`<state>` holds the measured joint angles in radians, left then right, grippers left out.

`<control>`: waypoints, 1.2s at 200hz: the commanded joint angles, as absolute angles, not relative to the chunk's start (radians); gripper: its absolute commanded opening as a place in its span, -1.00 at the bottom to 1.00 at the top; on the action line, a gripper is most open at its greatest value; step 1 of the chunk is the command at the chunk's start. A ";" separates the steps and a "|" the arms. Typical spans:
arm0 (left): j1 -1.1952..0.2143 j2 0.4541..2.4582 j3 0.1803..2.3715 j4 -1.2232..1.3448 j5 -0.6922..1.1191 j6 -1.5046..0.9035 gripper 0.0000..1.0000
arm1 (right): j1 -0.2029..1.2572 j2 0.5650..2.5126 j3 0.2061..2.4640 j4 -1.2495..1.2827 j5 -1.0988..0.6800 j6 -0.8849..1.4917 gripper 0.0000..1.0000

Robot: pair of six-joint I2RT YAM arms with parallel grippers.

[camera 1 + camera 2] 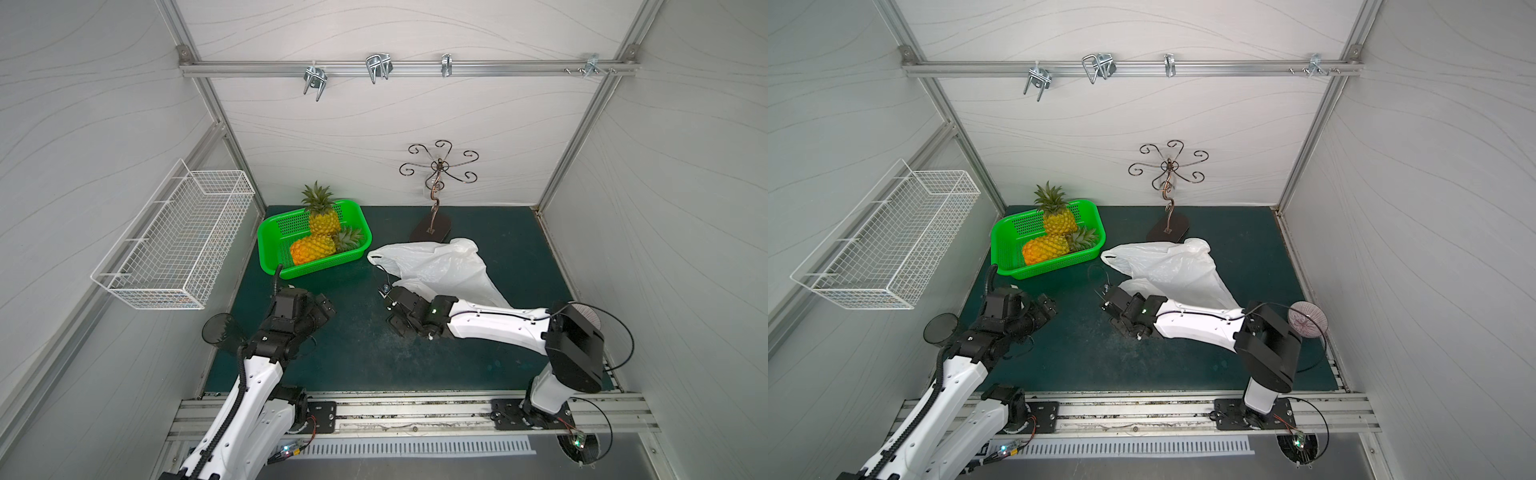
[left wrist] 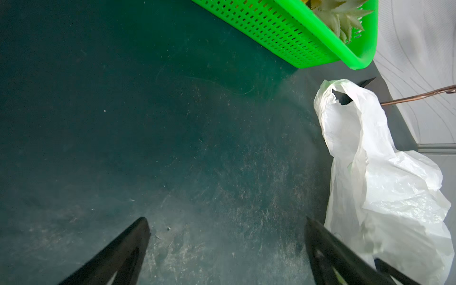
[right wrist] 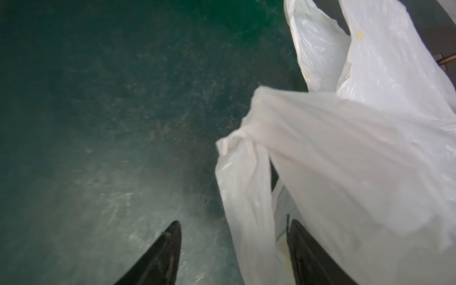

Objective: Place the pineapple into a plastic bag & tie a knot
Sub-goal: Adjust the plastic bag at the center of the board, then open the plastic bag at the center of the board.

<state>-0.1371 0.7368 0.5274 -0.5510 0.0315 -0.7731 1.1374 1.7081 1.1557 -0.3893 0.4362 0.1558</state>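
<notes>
The right gripper had its jaws parted, gripping nothing. The plastic bag lay crumpled beside it, one handle loop draped against a finger. The left gripper gaped wide and empty, with the bag ahead, well apart, and the pineapples in the green basket nearby.

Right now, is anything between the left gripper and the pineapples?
Only the near wall of the green basket. Both pineapples sit inside it, one lying and one upright. Nothing lies on the mat between the open left gripper and the basket. The plastic bag lies off to the robot's right.
</notes>
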 commanded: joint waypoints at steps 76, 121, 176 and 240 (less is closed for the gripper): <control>-0.127 0.677 0.574 -0.473 0.084 -0.687 0.94 | 1.135 1.592 1.024 -0.255 0.440 0.015 -0.89; -0.128 0.662 0.536 -0.265 0.225 -0.504 0.76 | 1.159 1.251 0.773 -0.214 0.265 -0.038 -1.00; -0.220 0.852 0.555 -0.220 0.487 -0.137 0.86 | 1.070 0.910 0.613 -0.314 0.110 -0.083 -1.00; -0.323 1.151 0.646 -0.241 0.408 0.092 0.99 | 1.014 0.787 0.591 -0.373 0.051 -0.095 -1.00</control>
<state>-0.2935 1.0786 0.5739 -0.2546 0.4362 -0.0704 1.0248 0.8028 0.6025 -0.3347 0.0837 -0.0868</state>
